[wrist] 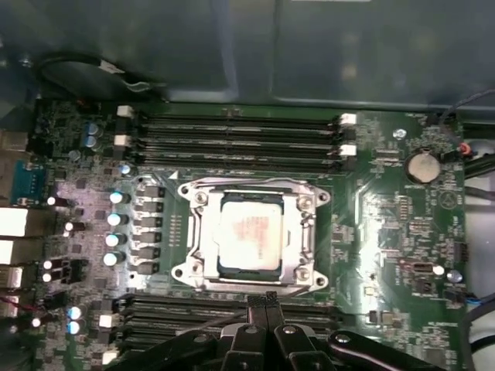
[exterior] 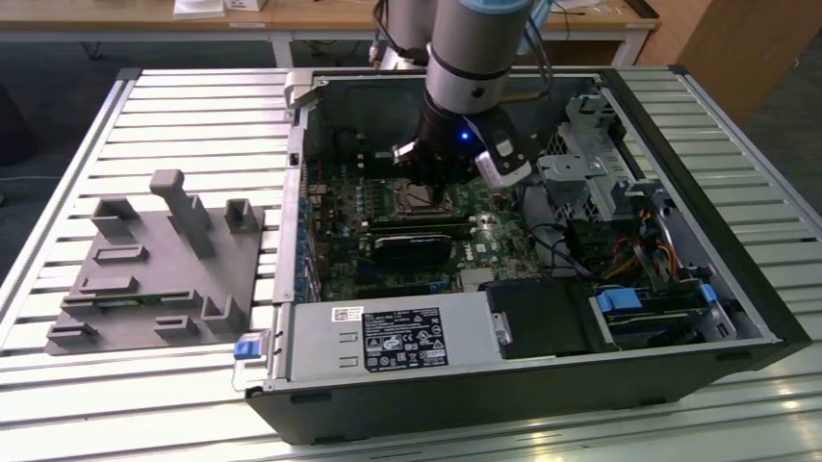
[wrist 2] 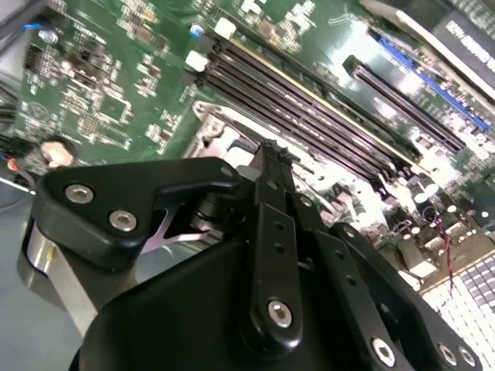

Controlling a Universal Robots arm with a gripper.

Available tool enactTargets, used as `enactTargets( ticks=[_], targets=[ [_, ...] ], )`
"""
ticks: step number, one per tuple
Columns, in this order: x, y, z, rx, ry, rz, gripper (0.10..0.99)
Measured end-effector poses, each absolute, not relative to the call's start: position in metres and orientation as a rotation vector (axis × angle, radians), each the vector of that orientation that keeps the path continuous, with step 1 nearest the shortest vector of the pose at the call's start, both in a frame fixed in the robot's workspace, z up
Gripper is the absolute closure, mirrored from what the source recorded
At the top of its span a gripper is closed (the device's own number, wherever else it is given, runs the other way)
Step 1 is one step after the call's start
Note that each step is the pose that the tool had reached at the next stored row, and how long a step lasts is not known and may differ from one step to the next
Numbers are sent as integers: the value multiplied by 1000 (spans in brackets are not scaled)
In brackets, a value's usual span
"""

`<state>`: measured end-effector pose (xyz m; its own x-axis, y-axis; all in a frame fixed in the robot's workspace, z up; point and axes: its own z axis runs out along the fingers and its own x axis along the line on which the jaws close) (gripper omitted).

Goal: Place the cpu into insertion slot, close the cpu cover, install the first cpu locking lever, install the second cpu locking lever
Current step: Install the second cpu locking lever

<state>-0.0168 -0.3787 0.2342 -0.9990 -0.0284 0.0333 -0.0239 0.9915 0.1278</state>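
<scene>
1. Silvery chip (wrist: 249, 234) sits in its socket (wrist: 203, 255), the metal cover (wrist: 302, 232) lying closed around it.
2. Black gripper (wrist: 267, 297), fingers pressed together, hovers at the socket's 6 o'clock edge.
3. Levers are hard to make out.

- Gripper (wrist: 261, 303) body was cut off at bottom edge of first wrist view.
- In second wrist view, gripper (wrist 2: 271, 154) hid most of the insertion slot (wrist 2: 224, 139).
- Exterior view: arm (exterior: 469, 58) cut at top edge.
</scene>
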Motion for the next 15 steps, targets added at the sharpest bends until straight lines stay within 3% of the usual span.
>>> enactTargets(
  ticks=[15],
  targets=[
    [-38,-384,227,40,-3099,-201,980]
  ],
)
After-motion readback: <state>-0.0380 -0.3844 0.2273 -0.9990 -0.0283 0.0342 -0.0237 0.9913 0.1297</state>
